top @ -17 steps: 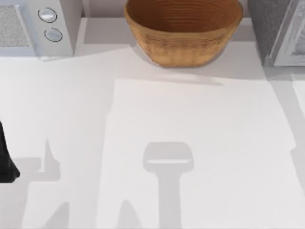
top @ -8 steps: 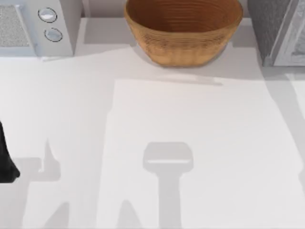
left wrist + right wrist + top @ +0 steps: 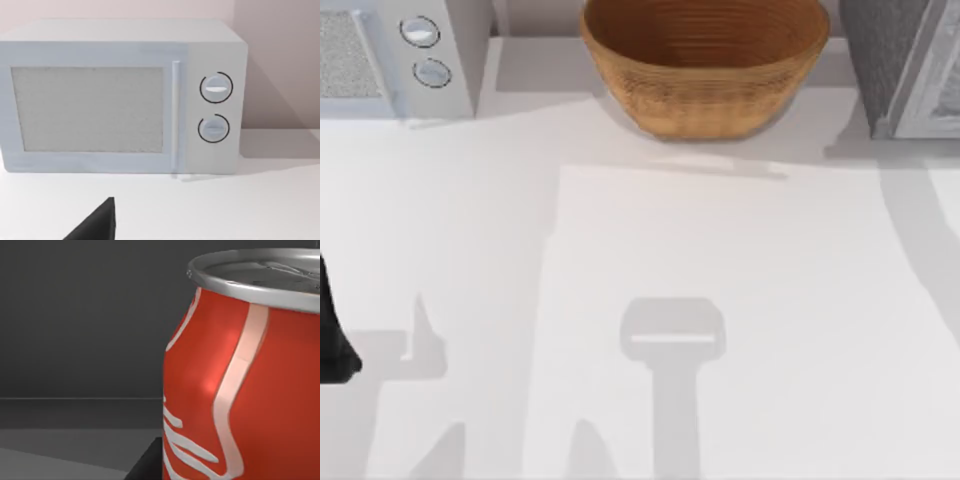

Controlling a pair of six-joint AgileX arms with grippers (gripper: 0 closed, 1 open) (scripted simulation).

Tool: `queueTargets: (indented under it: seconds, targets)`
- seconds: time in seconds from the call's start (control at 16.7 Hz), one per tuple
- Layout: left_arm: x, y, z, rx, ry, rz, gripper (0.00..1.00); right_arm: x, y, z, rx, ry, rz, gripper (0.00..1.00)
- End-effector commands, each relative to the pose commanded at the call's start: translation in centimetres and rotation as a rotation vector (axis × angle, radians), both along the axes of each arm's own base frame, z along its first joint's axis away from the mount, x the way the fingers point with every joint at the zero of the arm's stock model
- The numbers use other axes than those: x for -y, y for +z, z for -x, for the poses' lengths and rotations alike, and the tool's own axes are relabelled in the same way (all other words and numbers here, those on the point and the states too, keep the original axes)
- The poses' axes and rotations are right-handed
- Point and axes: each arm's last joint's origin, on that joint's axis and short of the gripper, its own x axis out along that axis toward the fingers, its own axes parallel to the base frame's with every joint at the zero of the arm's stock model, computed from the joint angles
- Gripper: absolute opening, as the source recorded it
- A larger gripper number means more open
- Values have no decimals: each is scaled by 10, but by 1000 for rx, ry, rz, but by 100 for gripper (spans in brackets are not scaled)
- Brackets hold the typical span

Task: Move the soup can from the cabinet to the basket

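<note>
The soup can point(image 3: 240, 390) stands upright very close in the right wrist view, red with white script and a silver rim. Around it is the dark grey inside of the cabinet point(image 3: 75, 315). A dark piece of my right gripper point(image 3: 145, 465) shows at the can's base. From above, the cabinet point(image 3: 880, 50) stands at the table's far right with its pale door point(image 3: 930, 90). The tan wicker basket point(image 3: 705, 100) sits at the far middle, nothing visible inside it. My left gripper point(image 3: 332, 340) is parked at the table's left edge.
A white microwave point(image 3: 400, 60) with two round knobs stands at the far left, and it faces the left wrist camera point(image 3: 120, 100). White tabletop point(image 3: 720, 250) spreads between the basket and the near edge, crossed by grey shadows.
The shadow on the table's right side has swept up toward the cabinet. The basket, the microwave and the left arm have not moved.
</note>
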Motion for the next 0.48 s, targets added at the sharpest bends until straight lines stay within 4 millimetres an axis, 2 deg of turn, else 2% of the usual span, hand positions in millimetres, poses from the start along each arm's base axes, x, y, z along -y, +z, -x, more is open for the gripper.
queueTargets:
  seconds: [0.24,0.48]
  targets:
    - [0,0,0,0,0,0,100,0,-2,-2,-6,-2,-1,0]
    - [0,0,0,0,0,0,100,4,-9,11,17,6,-5,0]
